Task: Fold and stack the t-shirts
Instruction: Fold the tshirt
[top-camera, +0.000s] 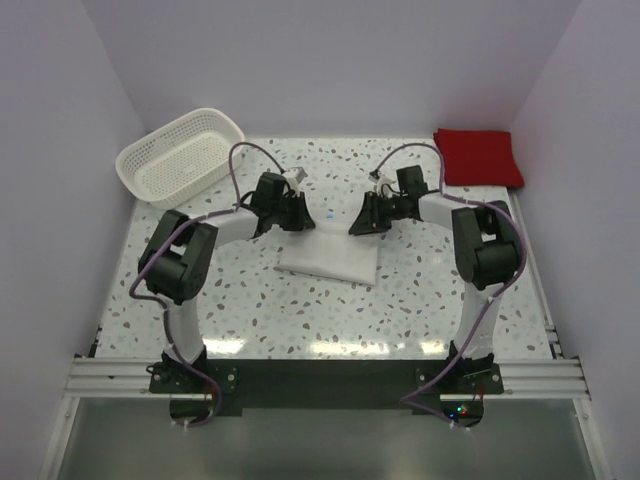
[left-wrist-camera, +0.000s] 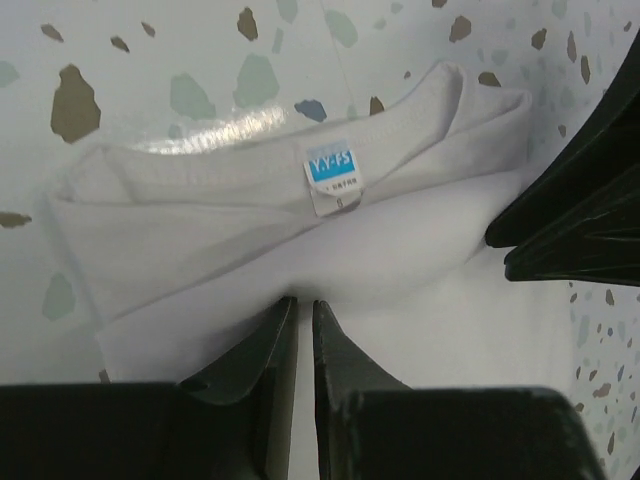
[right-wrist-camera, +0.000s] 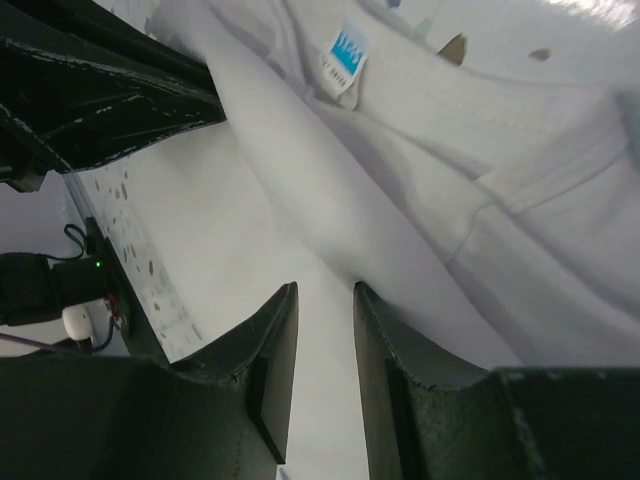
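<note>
Pinching at the far edge of the white t-shirt (top-camera: 335, 258), my left fingers (left-wrist-camera: 290, 315) are drawn almost together, only a thin slit between them, with a fold of the cloth caught at their tips. My right fingers (right-wrist-camera: 288, 300) stand a little wider apart with white cloth in the gap; whether they actually grip it I cannot tell. The wrist views show the collar (left-wrist-camera: 250, 165) and its blue-and-white label (left-wrist-camera: 332, 172), lying just beyond my fingertips. From above the label is just a small blue spot, but the shirt shows as a folded rectangle in the middle of the speckled table (top-camera: 300, 320), both arms bent over its far edge. Farther back, the red t-shirt (top-camera: 478, 157) lies folded in the far right corner, well apart, and a white lattice basket (top-camera: 150, 165) sits in the far left corner.
</note>
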